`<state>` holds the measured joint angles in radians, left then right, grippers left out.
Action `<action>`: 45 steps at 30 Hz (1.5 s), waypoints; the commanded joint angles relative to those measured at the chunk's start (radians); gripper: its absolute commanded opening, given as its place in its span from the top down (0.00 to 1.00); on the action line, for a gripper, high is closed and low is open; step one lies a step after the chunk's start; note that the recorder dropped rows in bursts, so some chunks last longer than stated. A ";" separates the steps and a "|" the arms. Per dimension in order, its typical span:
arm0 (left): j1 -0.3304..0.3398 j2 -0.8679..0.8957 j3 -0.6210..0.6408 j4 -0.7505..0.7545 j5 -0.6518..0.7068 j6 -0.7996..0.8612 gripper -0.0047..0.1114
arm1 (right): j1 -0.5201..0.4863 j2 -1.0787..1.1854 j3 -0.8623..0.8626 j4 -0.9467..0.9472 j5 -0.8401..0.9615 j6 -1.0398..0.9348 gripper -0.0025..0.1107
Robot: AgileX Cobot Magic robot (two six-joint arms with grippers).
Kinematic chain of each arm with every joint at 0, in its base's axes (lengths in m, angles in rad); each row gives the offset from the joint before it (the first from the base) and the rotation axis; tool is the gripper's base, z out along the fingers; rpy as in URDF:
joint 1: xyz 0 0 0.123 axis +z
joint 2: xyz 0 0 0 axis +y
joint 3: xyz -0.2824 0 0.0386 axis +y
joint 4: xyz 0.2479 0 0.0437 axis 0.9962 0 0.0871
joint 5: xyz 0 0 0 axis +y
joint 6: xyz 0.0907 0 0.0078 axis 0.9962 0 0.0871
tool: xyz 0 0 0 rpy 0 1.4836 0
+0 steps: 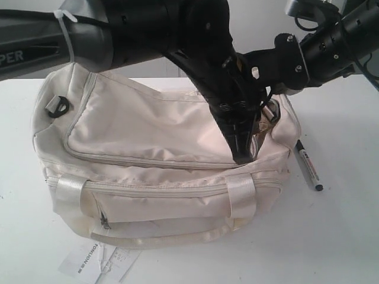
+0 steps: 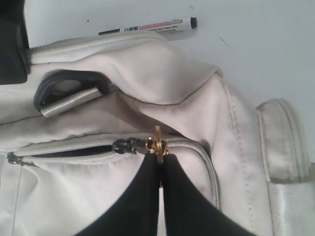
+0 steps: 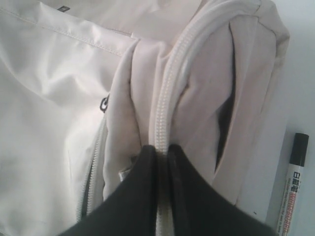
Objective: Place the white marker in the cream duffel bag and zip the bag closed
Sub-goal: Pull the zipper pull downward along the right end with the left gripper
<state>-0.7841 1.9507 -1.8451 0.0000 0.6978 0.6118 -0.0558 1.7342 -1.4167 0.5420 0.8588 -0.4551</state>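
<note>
The exterior camera stands off the table [image 1: 349,236], a little above it, looking down and across at the cream duffel bag [image 1: 148,154], which fills the centre of the frame. The left wrist camera hangs very close over one end of the bag, looking along its own dark jaws onto a gold zipper pull [image 2: 158,143]. The right wrist camera sits equally close, sighting along its jaws onto a zipped edge of the bag. All three views share the white marker [image 1: 308,167], lying at centre right of the exterior frame.
</note>
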 commanded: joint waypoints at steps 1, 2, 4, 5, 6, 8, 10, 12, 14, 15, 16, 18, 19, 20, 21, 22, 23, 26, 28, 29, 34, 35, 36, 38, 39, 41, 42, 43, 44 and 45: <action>-0.008 -0.031 -0.001 -0.013 0.036 -0.055 0.96 | -0.003 0.002 -0.004 0.007 0.007 -0.012 0.98; -0.008 -0.036 -0.001 -0.013 0.036 -0.057 0.96 | -0.003 0.002 -0.004 0.007 0.007 -0.012 0.98; -0.008 -0.047 -0.001 -0.013 0.031 -0.057 0.96 | -0.003 0.002 -0.004 0.007 0.007 -0.012 0.98; -0.008 -0.053 -0.001 -0.013 0.028 -0.057 0.96 | -0.003 0.002 -0.004 0.007 0.007 -0.012 0.98; -0.008 -0.058 -0.001 -0.013 0.028 -0.057 0.96 | -0.003 0.002 -0.004 0.007 0.007 -0.012 0.98; -0.008 -0.071 -0.001 -0.013 0.026 -0.057 0.96 | -0.003 0.002 -0.004 0.005 0.007 -0.012 0.98; -0.008 -0.079 -0.001 -0.013 0.026 -0.057 0.96 | -0.003 0.002 -0.004 0.005 0.007 -0.012 0.98; -0.008 -0.084 -0.001 -0.013 0.034 -0.059 0.96 | -0.003 0.002 -0.004 0.005 0.007 -0.012 0.98; -0.008 -0.088 -0.001 -0.013 0.049 -0.059 0.96 | -0.003 0.002 -0.004 0.005 0.007 -0.012 0.98; -0.008 -0.088 -0.001 -0.013 0.056 -0.059 0.96 | -0.003 0.002 -0.004 0.005 0.007 -0.012 0.98; -0.008 -0.090 -0.001 -0.013 0.063 -0.059 0.96 | -0.003 0.002 -0.004 0.005 0.007 -0.012 0.98; -0.008 -0.090 -0.001 -0.013 0.074 -0.059 0.96 | -0.003 0.002 -0.004 0.005 0.005 -0.012 0.98; -0.008 -0.090 -0.001 -0.013 0.076 -0.059 0.96 | -0.003 0.002 -0.004 0.005 0.004 -0.012 0.98; -0.008 -0.090 -0.001 -0.013 0.081 -0.059 0.96 | -0.003 0.002 -0.004 0.005 0.000 -0.012 0.98; -0.008 -0.090 -0.001 -0.013 0.081 -0.062 0.96 | -0.003 0.002 -0.004 0.005 0.000 -0.012 0.98; -0.008 -0.090 -0.001 -0.013 0.081 -0.064 0.96 | -0.003 0.002 -0.004 0.005 -0.003 -0.012 0.98; -0.009 -0.090 -0.001 -0.015 0.081 -0.064 0.96 | -0.003 0.002 -0.004 0.005 -0.005 -0.012 0.98; -0.019 -0.090 -0.001 -0.020 0.089 -0.062 0.96 | -0.003 0.002 -0.004 0.005 -0.007 -0.012 0.98; -0.030 -0.090 -0.001 -0.020 0.095 -0.062 0.96 | -0.003 0.002 -0.004 0.007 -0.009 -0.014 0.98; -0.039 -0.090 -0.001 -0.020 0.095 -0.062 0.96 | -0.003 0.002 -0.004 0.007 -0.011 -0.014 0.98; -0.065 -0.090 -0.001 -0.015 0.104 -0.062 0.96 | -0.003 0.002 -0.004 0.007 -0.014 -0.012 0.98; -0.065 -0.090 -0.001 -0.014 0.111 -0.062 0.96 | -0.003 0.002 -0.004 0.007 -0.014 -0.012 0.98; -0.065 -0.090 -0.001 -0.014 0.119 -0.064 0.96 | -0.003 0.002 -0.004 0.007 -0.014 -0.012 0.98; -0.065 -0.090 -0.001 -0.013 0.141 -0.064 0.96 | -0.003 0.002 -0.004 0.007 -0.014 -0.012 0.98; -0.065 -0.090 -0.001 -0.009 0.148 -0.064 0.96 | -0.003 0.002 -0.004 0.007 -0.014 -0.012 0.98; -0.065 -0.090 -0.001 0.000 0.155 -0.066 0.96 | -0.003 0.002 -0.004 0.007 -0.014 -0.012 0.98; -0.065 -0.090 -0.001 0.000 0.155 -0.066 0.96 | -0.003 0.002 -0.004 0.007 -0.014 -0.012 0.98; -0.065 -0.090 -0.001 0.000 0.155 -0.066 0.96 | -0.003 0.002 -0.004 0.007 -0.014 -0.012 0.98; -0.065 -0.090 -0.001 0.006 0.155 -0.068 0.96 | -0.003 0.002 -0.004 0.007 -0.014 -0.012 0.98; -0.065 -0.090 -0.001 0.005 0.157 -0.075 0.96 | -0.003 0.002 -0.004 0.007 -0.014 -0.012 0.98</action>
<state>-0.8348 1.8805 -1.8451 0.0335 0.8134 0.5552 -0.0558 1.7342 -1.4167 0.5420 0.8607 -0.4551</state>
